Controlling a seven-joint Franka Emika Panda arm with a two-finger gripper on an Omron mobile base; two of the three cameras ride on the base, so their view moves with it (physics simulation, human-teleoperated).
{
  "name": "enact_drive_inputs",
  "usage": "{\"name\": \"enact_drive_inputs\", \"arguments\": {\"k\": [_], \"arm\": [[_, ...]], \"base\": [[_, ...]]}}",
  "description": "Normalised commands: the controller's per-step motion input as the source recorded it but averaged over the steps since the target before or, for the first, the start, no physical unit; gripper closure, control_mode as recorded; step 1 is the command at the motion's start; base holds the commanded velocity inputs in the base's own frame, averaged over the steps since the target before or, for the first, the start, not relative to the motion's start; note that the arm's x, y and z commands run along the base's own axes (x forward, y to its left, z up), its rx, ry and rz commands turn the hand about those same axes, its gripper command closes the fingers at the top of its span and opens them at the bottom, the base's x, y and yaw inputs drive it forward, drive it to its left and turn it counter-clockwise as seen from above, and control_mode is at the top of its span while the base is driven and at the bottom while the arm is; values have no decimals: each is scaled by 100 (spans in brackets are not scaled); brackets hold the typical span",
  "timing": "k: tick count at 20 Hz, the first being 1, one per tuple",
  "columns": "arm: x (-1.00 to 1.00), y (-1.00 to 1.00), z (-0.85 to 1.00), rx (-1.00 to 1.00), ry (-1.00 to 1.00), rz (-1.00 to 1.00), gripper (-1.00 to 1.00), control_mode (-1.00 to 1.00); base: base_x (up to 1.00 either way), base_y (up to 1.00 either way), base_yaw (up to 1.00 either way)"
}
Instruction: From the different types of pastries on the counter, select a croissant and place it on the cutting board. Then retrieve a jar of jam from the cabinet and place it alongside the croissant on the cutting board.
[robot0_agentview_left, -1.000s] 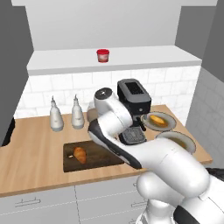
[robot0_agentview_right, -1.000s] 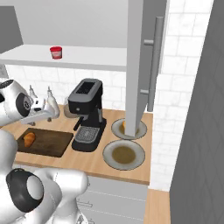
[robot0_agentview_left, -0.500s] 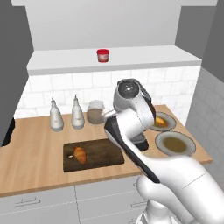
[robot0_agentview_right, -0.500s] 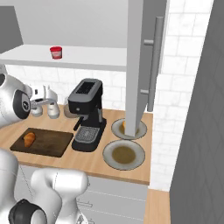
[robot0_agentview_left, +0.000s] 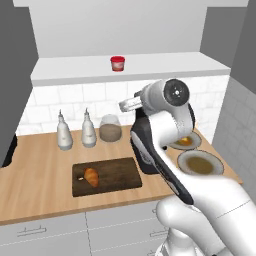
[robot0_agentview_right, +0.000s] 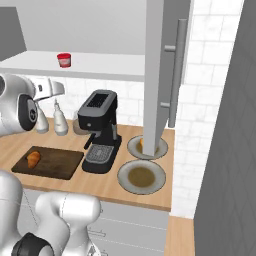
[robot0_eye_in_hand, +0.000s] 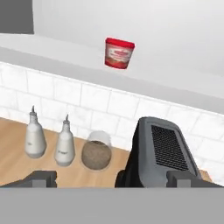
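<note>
Jam jar (robot0_eye_in_hand: 119, 53) stands upright on the white shelf of the cabinet (robot0_agentview_left: 165, 62), well above the counter (robot0_agentview_left: 35, 175) and apart from everything else, red lid on and a pale band just under it. It looks small, squat, rigid and probably light; the smooth round wall may slip, so my judgement is that the jaws should close across the body below the lid, level, from the front. The gripper (robot0_eye_in_hand: 113, 178) hangs spread wide and empty, facing the shelf from lower down, its fingertips (robot0_eye_in_hand: 41, 178) far apart. Croissant (robot0_agentview_left: 91, 176) already lies on the cutting board (robot0_agentview_left: 117, 172), toward its left end, leaving bare board beside it for the jar. A clear jar (robot0_agentview_left: 110, 128) of brown contents stands by the wall next to two white bottles (robot0_agentview_left: 76, 131). Right of the coffee machine (robot0_agentview_right: 100, 131), one plate (robot0_agentview_left: 187, 141) holds the paler pastry, the nearer plate (robot0_agentview_right: 141, 176) only a brownish disc.
</note>
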Motion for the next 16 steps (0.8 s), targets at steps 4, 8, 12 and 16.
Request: {"name": "enact_drive_inputs", "arguments": {"k": [4, 8, 12, 16], "arm": [[-6, 0, 61, 8, -39, 10, -100, -100], [5, 0, 57, 3, -29, 9, -100, -100], [11, 0, 28, 1, -7, 8, -100, -100], [0, 3, 4, 2, 0, 1, -100, -100]], "base": [[0, 0, 0], [0, 0, 0], [0, 0, 0], [0, 0, 0]]}}
